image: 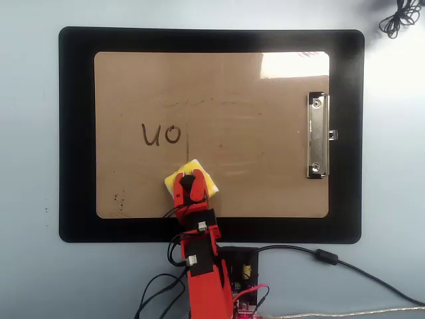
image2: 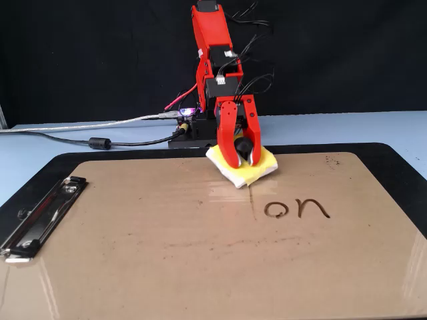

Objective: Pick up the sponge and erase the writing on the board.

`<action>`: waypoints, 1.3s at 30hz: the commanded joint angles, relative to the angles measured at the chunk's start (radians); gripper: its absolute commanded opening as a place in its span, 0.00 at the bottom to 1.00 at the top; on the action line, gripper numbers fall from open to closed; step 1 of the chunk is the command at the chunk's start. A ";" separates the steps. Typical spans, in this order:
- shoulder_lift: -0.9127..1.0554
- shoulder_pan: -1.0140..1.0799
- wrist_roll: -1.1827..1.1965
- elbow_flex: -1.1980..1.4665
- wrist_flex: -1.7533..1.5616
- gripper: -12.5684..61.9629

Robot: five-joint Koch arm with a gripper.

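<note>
The yellow sponge [image: 207,178] [image2: 263,167] lies on the near edge of the tan board [image: 265,100] [image2: 167,253], close to the arm's base. My red gripper [image: 190,179] [image2: 244,160] points down onto it, with its two fingers closed around the black knob [image2: 245,147] in the sponge's centre. In the fixed view the sponge looks slightly tilted, with a corner on the board. The dark writing [image: 161,134] [image2: 297,209], a short word, is a little beyond the sponge: up and to the left in the overhead view, nearer the camera and to the right in the fixed view.
The board lies on a black mat [image: 76,133] [image2: 400,163]. Its silver clip [image: 317,136] [image2: 40,217] is at the right end in the overhead view. A black cable [image: 345,262] [image2: 100,142] runs from the arm's base over the pale blue table.
</note>
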 commanded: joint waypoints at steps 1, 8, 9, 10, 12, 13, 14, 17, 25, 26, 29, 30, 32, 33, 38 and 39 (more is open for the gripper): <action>-0.063 -0.020 -0.018 -0.055 -0.044 0.06; -0.703 -0.020 -0.018 -0.403 -0.430 0.06; -0.692 -0.020 -0.018 -0.408 -0.416 0.06; -0.638 -0.020 -0.018 -0.373 -0.382 0.06; -0.437 -0.028 -0.020 -0.244 -0.273 0.06; -0.304 -0.037 -0.023 -0.169 -0.199 0.06; -0.198 -0.043 -0.026 -0.114 -0.140 0.06; 0.112 -0.055 -0.028 0.008 0.052 0.06; -0.330 -0.067 -0.029 -0.141 -0.278 0.06; -0.448 -0.066 -0.029 -0.204 -0.339 0.06; -0.477 -0.063 -0.029 -0.232 -0.357 0.06; -0.430 -0.063 -0.028 -0.187 -0.353 0.06; -0.213 -0.061 -0.028 -0.014 -0.351 0.06; -0.121 -0.061 -0.025 0.054 -0.350 0.06; -0.110 -0.060 -0.023 0.043 -0.347 0.06; -0.163 -0.058 -0.023 -0.005 -0.347 0.06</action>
